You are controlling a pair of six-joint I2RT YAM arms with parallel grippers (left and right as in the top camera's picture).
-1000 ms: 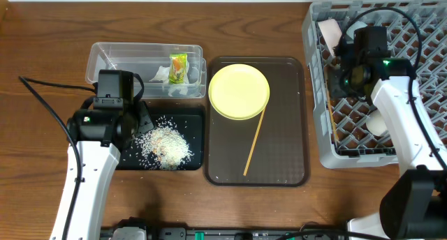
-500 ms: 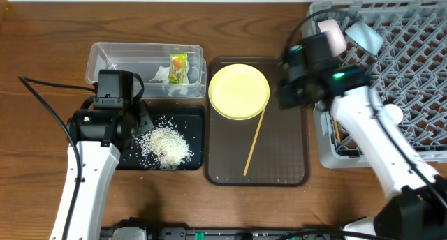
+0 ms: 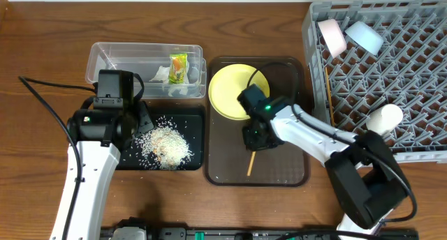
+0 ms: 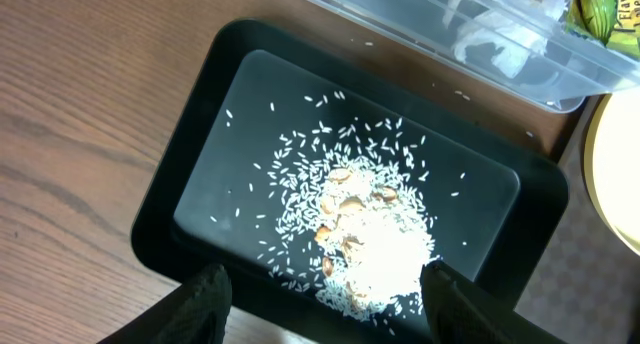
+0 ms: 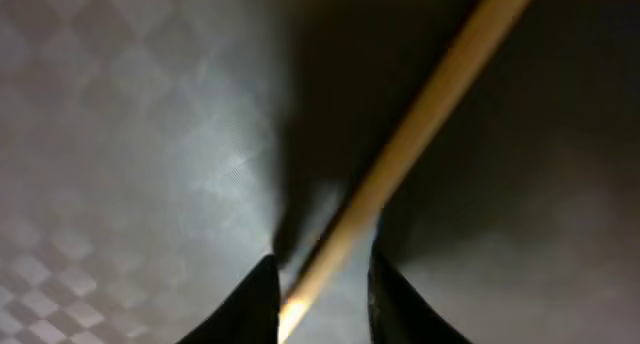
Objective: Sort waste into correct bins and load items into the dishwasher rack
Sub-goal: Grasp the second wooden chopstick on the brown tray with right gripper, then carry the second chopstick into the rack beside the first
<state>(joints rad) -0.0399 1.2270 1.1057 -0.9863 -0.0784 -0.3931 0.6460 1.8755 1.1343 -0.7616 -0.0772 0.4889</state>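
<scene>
- A wooden chopstick [image 3: 249,165] lay slantwise on the brown tray [image 3: 290,167], its upper end hidden beneath the right gripper [image 3: 255,139]. It had not shifted from where we saw it a second earlier.
- The right gripper had been over the rack [image 3: 412,79] a second before and at the tray's far corner half a second before. It had now come down onto the chopstick.
- Its fingers [image 5: 250,309] stood narrowly parted on either side of the stick. One was against the wood and a sliver of gap showed at the other, so they were not yet clamped.
- The yellow plate [image 3: 227,93] sat unmoved at the tray's far end, with the right arm crossing its near edge.
- With the arm gone, we could see the rack's contents in full.
- A pink bowl [image 3: 332,36] and a light blue bowl [image 3: 364,36] sat side by side in the far corner.
- A small white cup [image 3: 385,118] lay toward the near side, and a second chopstick [image 3: 329,100] lay along the wall nearest the tray.
- The left gripper [image 4: 330,299] had not stirred. It hovered with its fingers spread wide above the black tray [image 4: 160,204], to the left of the heap of rice [image 4: 375,244].
- Behind the black tray, the clear tub [image 3: 105,62] held the green-and-orange wrapper [image 3: 179,67] and the paper scrap [image 3: 160,75], exactly as before.
</scene>
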